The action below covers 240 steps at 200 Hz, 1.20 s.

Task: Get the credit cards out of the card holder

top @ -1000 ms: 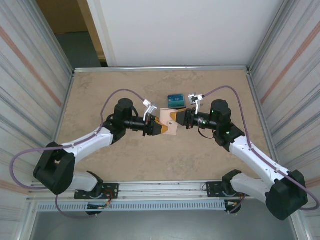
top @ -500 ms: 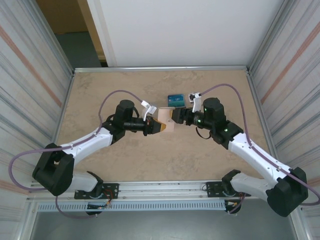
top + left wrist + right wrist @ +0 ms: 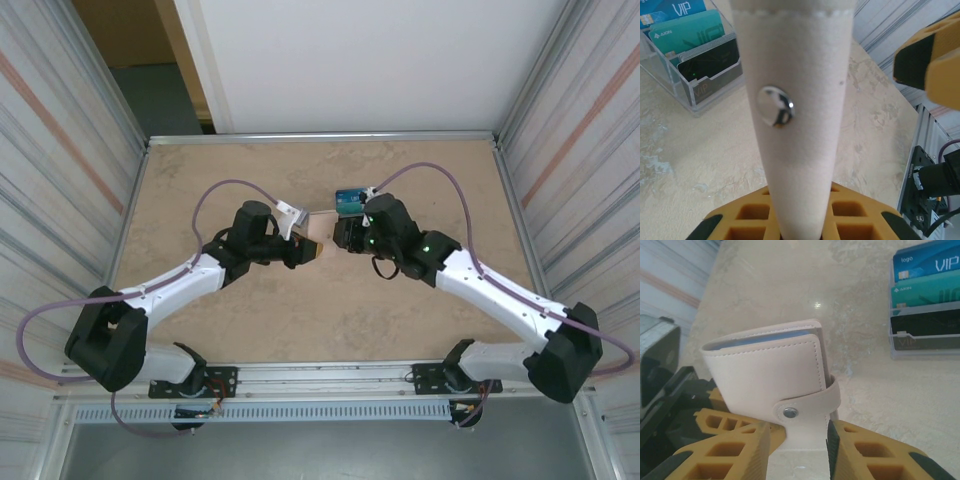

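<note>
A beige leather wallet [image 3: 765, 367] stands on edge above the table, closed by a strap with a metal snap [image 3: 790, 413]. A thin blue edge shows inside its top. My left gripper [image 3: 800, 220] is shut on the wallet's lower part. The jaws of my right gripper [image 3: 796, 430] stand open, just short of the wallet. Its right pad is clear of the strap's tab. From above, the wallet [image 3: 322, 228] sits between both grippers. Blue [image 3: 927, 262] and teal [image 3: 925, 292] credit cards stand in a clear acrylic holder [image 3: 925, 342].
The acrylic holder [image 3: 350, 200] sits on the table just behind my right gripper [image 3: 340, 232] and also holds a black card [image 3: 925, 322]. Metal walls enclose the beige tabletop [image 3: 200, 190] on both sides.
My right gripper has moved down a little and opened wider. The wallet has tilted somewhat, still in the left gripper.
</note>
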### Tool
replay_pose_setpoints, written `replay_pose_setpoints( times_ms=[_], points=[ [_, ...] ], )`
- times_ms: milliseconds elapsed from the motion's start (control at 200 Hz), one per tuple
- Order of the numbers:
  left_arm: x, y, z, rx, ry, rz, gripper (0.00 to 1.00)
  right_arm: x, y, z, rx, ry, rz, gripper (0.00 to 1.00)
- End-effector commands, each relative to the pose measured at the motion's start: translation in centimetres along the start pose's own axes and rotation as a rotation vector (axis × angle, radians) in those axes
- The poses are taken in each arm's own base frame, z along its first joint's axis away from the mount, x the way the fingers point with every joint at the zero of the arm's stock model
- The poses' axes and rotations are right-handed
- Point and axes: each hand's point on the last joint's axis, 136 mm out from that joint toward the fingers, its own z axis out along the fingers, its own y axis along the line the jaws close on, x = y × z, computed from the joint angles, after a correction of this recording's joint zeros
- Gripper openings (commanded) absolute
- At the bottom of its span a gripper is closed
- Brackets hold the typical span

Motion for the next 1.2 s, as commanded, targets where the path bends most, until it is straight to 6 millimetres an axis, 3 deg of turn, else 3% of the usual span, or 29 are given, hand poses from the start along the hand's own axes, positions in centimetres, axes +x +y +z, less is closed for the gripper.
replay_pose_setpoints(
  times_ms=[0, 205, 827, 1198],
  points=[
    [-2.3, -1.2, -0.8, 0.008, -0.063, 0.058, 0.02, 0.5, 0.0, 0.6, 0.06, 0.028, 0.03, 0.34],
    [-2.5, -1.4, -0.8, 0.015, -0.064, 0.06, 0.02, 0.5, 1.4, 2.0, 0.064, 0.059, -0.002, 0.34],
    [-3.0, -1.5, -1.0, 0.011, -0.084, 0.066, 0.02, 1.7, 0.6, 4.1, 0.159, 0.142, -0.037, 0.44],
    [-3.3, -1.6, -1.2, 0.007, -0.095, 0.066, 0.02, 2.1, -0.8, 4.0, 0.209, 0.14, -0.018, 0.31]
  ],
)
